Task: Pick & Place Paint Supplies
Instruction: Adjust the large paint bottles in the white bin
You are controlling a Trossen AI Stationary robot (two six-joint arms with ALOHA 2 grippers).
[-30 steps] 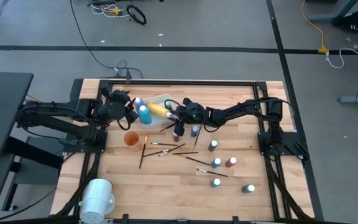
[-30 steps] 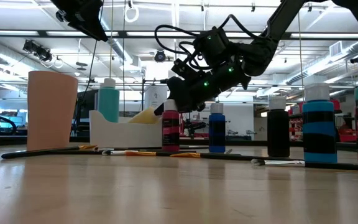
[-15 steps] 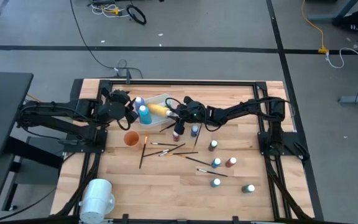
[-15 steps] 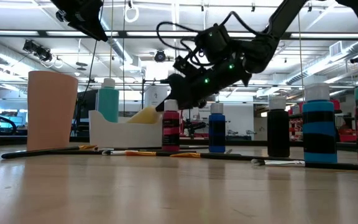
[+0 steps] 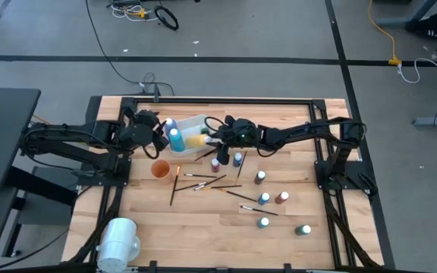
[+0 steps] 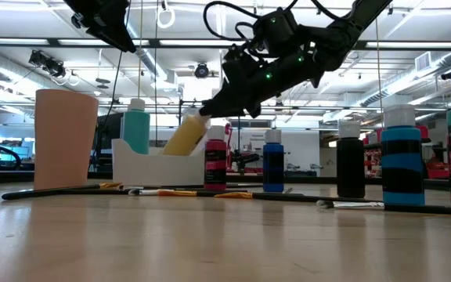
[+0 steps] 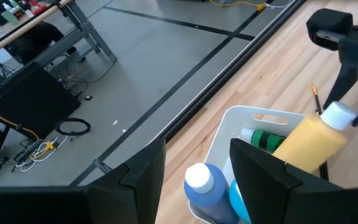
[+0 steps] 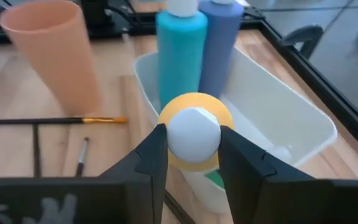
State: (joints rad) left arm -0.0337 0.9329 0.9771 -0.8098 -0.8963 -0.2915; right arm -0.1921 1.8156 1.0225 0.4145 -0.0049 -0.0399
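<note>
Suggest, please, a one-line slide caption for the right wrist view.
Right gripper clamps the yellow paint bottle by its white cap over the white tub, where teal and blue bottles stand.

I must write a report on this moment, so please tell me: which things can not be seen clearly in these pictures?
- Green bottle in the white tub: mostly covered by the yellow bottle, left wrist view.
- Right gripper, shut on the yellow bottle's cap: its fingers hide the bottle's body, right wrist view.
- Brushes: too thin to see in detail, high view.
- Left gripper: only dark fingers show, left wrist view.
</note>
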